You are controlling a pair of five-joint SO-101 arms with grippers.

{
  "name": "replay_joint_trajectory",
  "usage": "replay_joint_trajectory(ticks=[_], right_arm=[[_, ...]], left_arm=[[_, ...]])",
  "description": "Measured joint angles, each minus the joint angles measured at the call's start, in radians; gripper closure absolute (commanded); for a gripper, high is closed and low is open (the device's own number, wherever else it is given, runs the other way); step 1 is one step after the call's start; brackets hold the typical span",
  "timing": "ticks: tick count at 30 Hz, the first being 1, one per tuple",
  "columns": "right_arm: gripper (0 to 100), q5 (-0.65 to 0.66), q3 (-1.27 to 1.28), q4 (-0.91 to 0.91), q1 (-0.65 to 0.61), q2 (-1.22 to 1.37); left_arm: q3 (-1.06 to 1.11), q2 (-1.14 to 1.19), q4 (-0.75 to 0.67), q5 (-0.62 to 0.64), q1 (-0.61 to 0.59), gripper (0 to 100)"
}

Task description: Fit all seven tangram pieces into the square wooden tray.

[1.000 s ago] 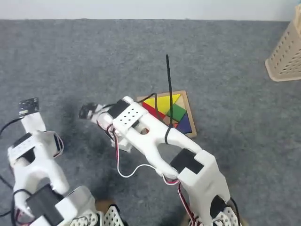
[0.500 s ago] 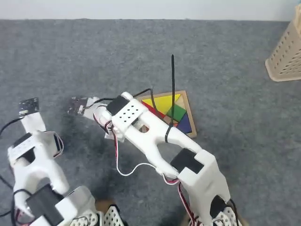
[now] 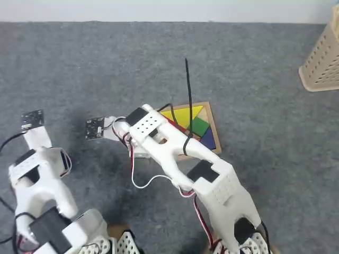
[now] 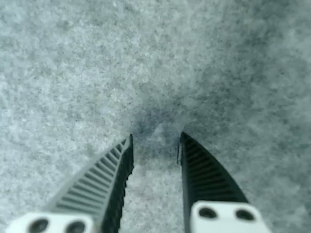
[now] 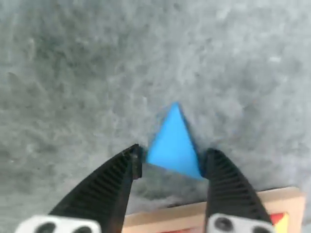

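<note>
The square wooden tray (image 3: 212,123) lies on the grey carpet right of centre, with yellow (image 3: 185,114), green (image 3: 199,126), red and dark blue pieces inside; the right arm (image 3: 175,153) crosses over its near-left part. My right gripper (image 5: 172,150) sits just left of the tray, its fingers (image 5: 121,177) part open around a small blue triangle (image 5: 172,143), with the tray's rim (image 5: 214,209) close behind. My left gripper (image 4: 155,141) hovers open above bare carpet at the far left, nothing between its fingers.
A beige perforated basket (image 3: 323,53) stands at the far right edge. A black cable (image 3: 189,100) rises from the right arm over the tray. The left arm (image 3: 37,169) stays at the near left. Bare carpet stretches behind and to the right of the tray.
The right gripper swung out to the left, then came back right, closer to the tray. The left arm has not moved.
</note>
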Motion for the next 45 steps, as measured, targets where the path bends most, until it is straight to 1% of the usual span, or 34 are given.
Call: replay_joint_trajectory(ticks=[4,6,10,17,19,21,24,26,33,45], right_arm=[[93.5,0.002,-0.009,-0.008,0.012,0.000],[95.7,-0.023,-0.011,-0.008,0.020,0.000],[97.7,-0.146,-0.026,0.000,0.020,0.002],[97.2,-0.391,-0.130,0.166,0.017,0.006],[94.2,-0.473,-0.164,0.210,0.017,0.006],[89.0,-0.539,-0.190,0.235,0.017,0.006],[81.4,-0.617,-0.227,0.235,0.015,0.006],[78.3,-0.658,-0.239,0.212,0.005,0.006],[77.8,-0.687,-0.242,0.110,-0.066,0.104],[77.9,-0.690,-0.262,0.094,-0.071,0.144]], left_arm=[[0.000,0.000,0.000,0.000,0.000,85],[0.000,0.000,0.000,0.000,0.000,85],[0.000,0.000,0.000,0.000,0.000,85],[0.000,0.000,0.000,0.000,0.000,85],[0.000,0.000,0.000,0.000,0.000,85],[0.000,0.000,0.000,0.000,0.000,85],[0.000,0.000,0.000,0.000,0.000,85],[0.000,0.000,0.000,0.000,0.000,85],[0.000,0.000,0.000,0.000,0.000,85],[0.000,0.000,0.000,0.000,0.000,85]])
